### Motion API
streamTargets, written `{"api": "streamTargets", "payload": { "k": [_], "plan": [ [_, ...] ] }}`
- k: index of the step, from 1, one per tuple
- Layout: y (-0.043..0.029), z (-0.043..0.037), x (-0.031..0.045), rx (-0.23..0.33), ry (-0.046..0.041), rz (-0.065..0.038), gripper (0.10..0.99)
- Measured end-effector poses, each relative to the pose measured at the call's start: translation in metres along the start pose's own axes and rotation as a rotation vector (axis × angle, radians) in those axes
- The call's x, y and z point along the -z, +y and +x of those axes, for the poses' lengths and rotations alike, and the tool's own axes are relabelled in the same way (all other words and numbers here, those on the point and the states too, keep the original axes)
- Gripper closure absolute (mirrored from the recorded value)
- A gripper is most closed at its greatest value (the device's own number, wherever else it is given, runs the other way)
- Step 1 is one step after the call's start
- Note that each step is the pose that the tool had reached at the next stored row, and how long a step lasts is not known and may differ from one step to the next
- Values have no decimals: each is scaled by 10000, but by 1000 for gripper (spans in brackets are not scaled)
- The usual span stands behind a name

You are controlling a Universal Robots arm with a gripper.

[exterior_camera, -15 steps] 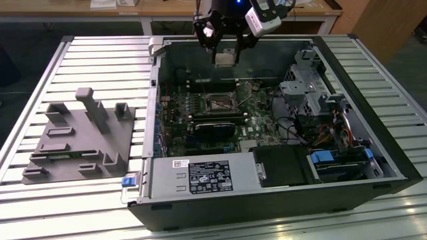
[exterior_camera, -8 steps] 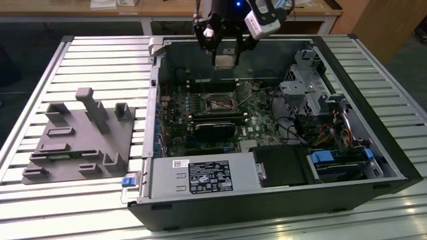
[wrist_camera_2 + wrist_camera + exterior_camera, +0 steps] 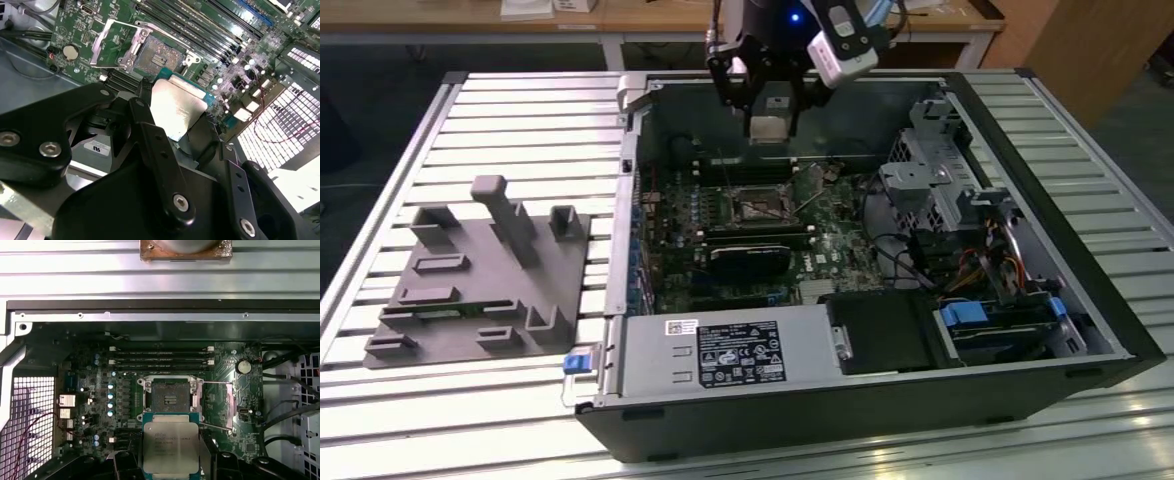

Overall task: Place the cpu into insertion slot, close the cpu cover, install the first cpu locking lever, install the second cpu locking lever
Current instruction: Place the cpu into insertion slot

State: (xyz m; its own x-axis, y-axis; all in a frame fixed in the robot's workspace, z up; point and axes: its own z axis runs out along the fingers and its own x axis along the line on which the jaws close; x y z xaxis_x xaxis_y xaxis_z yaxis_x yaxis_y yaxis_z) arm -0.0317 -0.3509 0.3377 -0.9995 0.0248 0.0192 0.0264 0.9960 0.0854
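My gripper (image 3: pixel 771 112) hangs above the back of the open computer case, shut on the cpu (image 3: pixel 770 126), a thin square chip with a pale metal top. In both wrist views the cpu (image 3: pixel 170 445) (image 3: pixel 177 107) sits flat between the black fingers (image 3: pixel 150 130), a short way off from the insertion slot (image 3: pixel 171 399) (image 3: pixel 159 54) and apart from it. The slot (image 3: pixel 758 203) lies bare, its dark centre showing. The cpu cover (image 3: pixel 112 44) stands swung open beside the slot. Thin metal lever rods (image 3: pixel 216 427) lie off to the same side.
Long black memory sticks (image 3: pixel 160 357) run just beyond the slot. A black graphics card (image 3: pixel 750 256), a labelled power supply box (image 3: pixel 720 355) and cables and drive bays (image 3: pixel 987 300) crowd the case. A grey fixture plate (image 3: pixel 474 280) lies on the slatted table at the exterior view's left.
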Motion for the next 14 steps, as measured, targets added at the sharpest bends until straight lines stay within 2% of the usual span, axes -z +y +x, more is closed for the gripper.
{"api": "streamTargets", "payload": {
  "k": [14],
  "plan": [
    [-16, -4, -191, -1, -2, 53, 549]
  ]
}}
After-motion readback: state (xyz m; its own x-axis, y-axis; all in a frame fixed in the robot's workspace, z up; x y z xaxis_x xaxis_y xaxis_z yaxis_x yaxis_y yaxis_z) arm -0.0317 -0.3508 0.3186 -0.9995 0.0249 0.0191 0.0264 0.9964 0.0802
